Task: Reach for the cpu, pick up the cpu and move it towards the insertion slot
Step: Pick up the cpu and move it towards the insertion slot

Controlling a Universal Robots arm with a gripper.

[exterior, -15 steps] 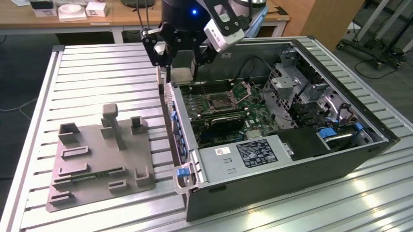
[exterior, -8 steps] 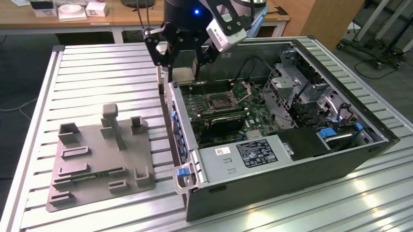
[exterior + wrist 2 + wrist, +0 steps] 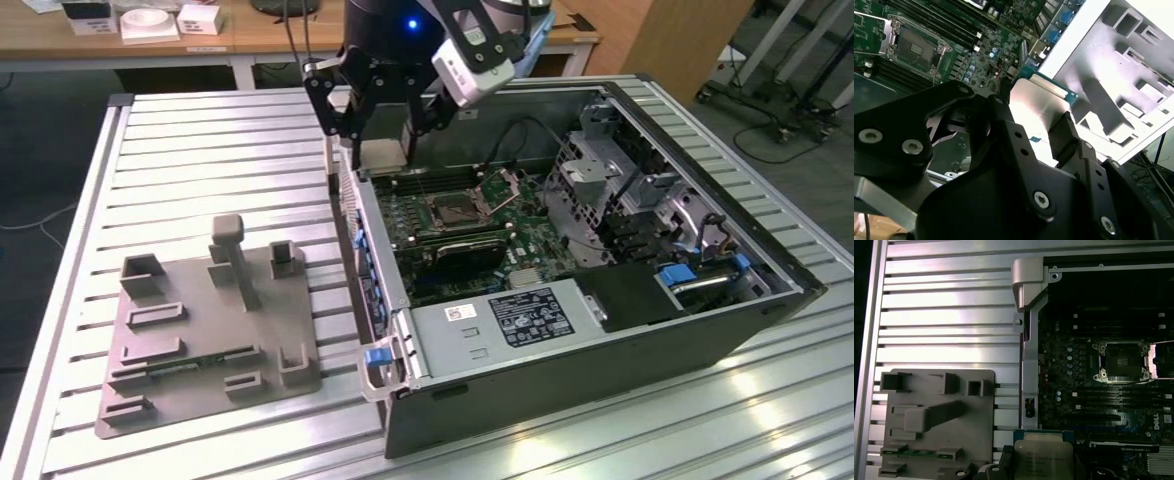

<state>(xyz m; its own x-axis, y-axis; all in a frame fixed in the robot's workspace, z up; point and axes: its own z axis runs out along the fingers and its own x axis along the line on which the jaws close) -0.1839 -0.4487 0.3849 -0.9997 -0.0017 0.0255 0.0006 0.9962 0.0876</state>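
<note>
Ribbed aluminium table [image 3: 200,130], wooden desk [image 3: 160,40] behind. Black gripper [image 3: 380,150] clamped on flat silver cpu [image 3: 1043,456], above open case's edge. Square, dark-centred insertion slot [image 3: 457,209] on green board; moulded grey plastic fixture [image 3: 200,330] nearby.

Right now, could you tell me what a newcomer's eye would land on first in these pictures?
First, the gripper shut on the cpu, held in the air above the edge of the open computer case. Next, the insertion slot with its lid raised on the green motherboard, then the grey plastic fixture at the exterior view's left.
</note>
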